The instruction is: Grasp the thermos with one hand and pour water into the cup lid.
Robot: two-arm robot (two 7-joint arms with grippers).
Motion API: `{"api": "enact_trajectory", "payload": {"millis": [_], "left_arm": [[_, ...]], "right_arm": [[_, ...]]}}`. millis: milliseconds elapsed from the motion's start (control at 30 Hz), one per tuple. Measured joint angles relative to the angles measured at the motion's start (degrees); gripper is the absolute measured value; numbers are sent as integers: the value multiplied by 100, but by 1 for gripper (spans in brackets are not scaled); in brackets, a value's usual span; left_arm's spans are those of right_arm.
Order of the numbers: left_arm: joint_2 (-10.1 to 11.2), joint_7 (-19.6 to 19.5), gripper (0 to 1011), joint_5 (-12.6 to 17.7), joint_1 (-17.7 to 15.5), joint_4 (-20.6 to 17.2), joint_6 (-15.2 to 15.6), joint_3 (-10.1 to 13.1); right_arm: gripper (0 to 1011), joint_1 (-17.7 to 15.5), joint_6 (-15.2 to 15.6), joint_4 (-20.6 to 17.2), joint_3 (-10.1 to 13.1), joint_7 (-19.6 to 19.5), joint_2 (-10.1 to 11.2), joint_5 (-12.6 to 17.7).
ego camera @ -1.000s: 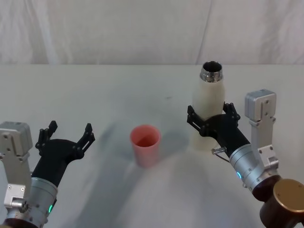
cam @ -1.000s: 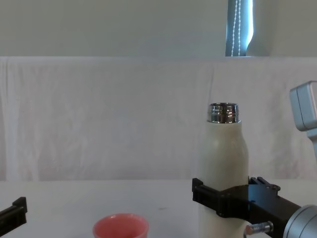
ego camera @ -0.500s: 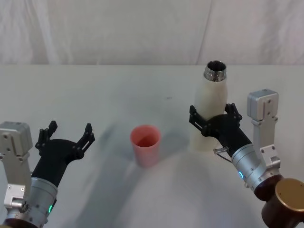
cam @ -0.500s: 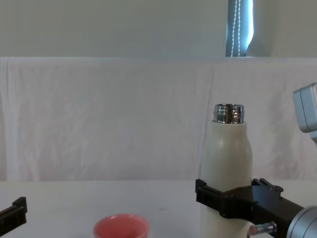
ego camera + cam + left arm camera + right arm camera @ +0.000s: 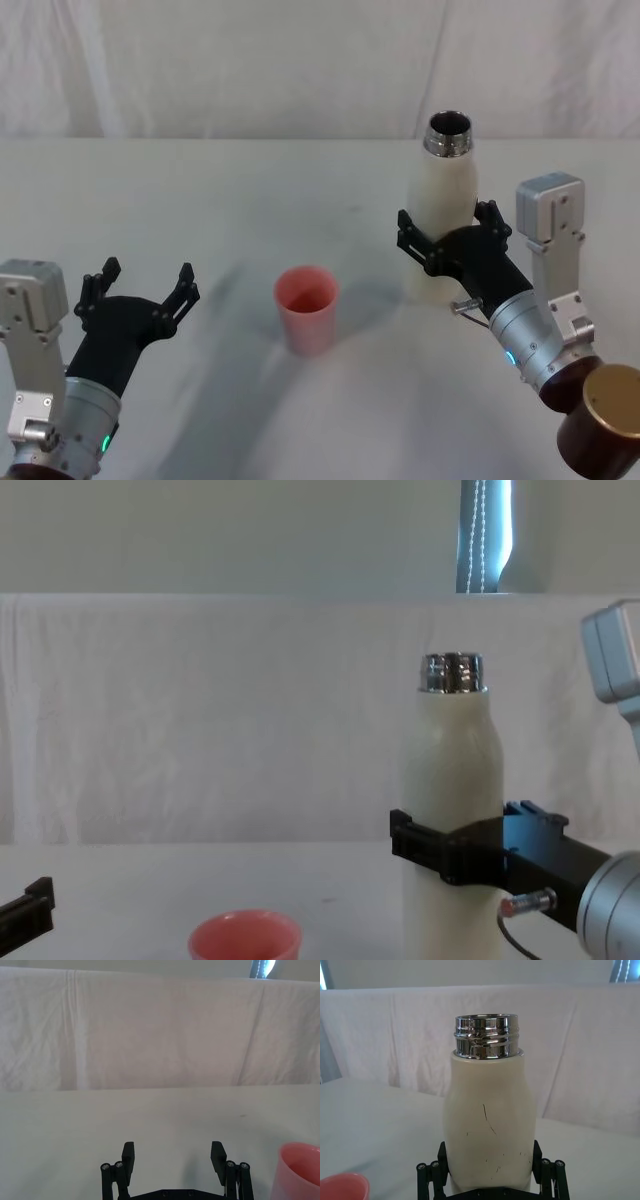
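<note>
The cream-white thermos stands upright at the right of the table, its chrome neck open. My right gripper is shut on its lower body, one black finger on each side. The same hold shows in the right wrist view around the thermos and from the side in the chest view. The salmon-pink cup lid stands upright on the table, to the left of the thermos and a little nearer me. My left gripper hovers open at the near left, apart from the cup lid.
White cloth hangs as a backdrop. A brown round cap on my right arm sits at the near right corner. Bare table lies between the cup lid and the thermos, and behind both.
The thermos has risen in my right gripper; its neck stands higher in the chest view. Left gripper and cup lid have not moved.
</note>
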Motion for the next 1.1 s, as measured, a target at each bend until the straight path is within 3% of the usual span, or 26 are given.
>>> {"api": "enact_trajectory", "payload": {"millis": [200, 533, 1100], "left_arm": [[0, 0, 1001, 0, 0, 0, 0, 0], [0, 0, 1001, 0, 0, 0, 0, 0], [0, 0, 1001, 0, 0, 0, 0, 0]], "right_arm": [[962, 10, 7, -133, -107, -74, 78, -296], [962, 58, -31, -255, -364, -299, 247, -1273], [962, 57, -27, -374, -473, -400, 278, -2078]]}}
